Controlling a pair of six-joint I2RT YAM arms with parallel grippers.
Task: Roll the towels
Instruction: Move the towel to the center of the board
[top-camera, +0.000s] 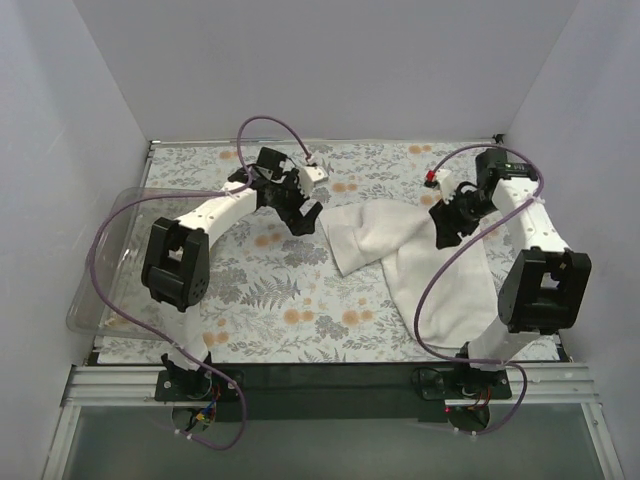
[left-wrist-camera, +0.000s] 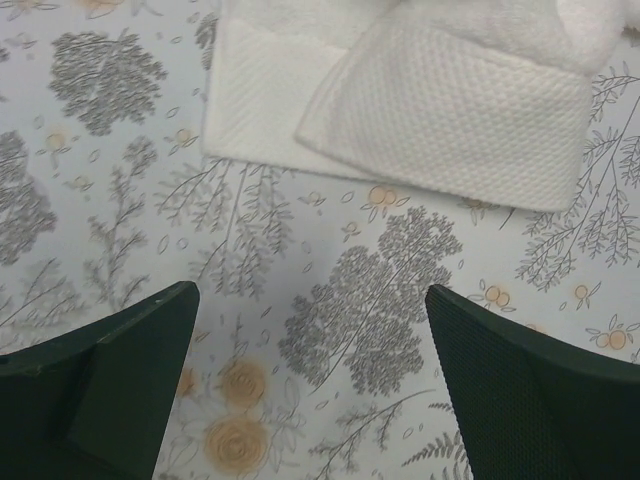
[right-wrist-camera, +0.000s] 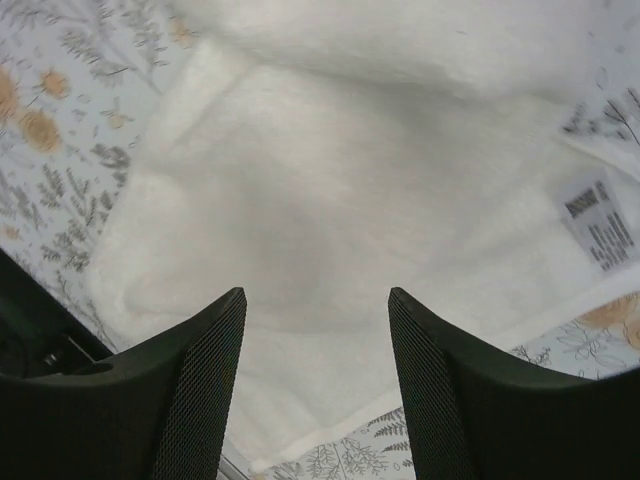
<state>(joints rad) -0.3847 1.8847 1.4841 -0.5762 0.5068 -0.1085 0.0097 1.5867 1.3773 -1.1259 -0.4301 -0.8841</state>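
The two arms are bolted at the near edge of the worktop, which is spread with a fern-patterned covering (top-camera: 260, 300). A clear plastic tub (top-camera: 100, 270) is set at the left edge, well apart from the cloth.

The white towel (top-camera: 385, 235) is seen lying loose and rumpled, not rolled, on the right half of the covering. One end lies near the base of the right arm (top-camera: 528, 225), and from there the cloth runs away and leftward to the middle of the worktop.

The right jaws are held over the farther part of the towel, pointing down at it. They are parted, with nothing clamped between them, and the pile is seen below and beyond the gap. Whether their tips touch the cloth cannot be told from the wrist view. A small printed tag (right-wrist-camera: 598, 222) shows at the towel's edge, to the right of those jaws.

The left jaws are spread wide over bare covering, just beside the towel's leftmost end. A folded, hemmed corner lies just beyond them, untouched.
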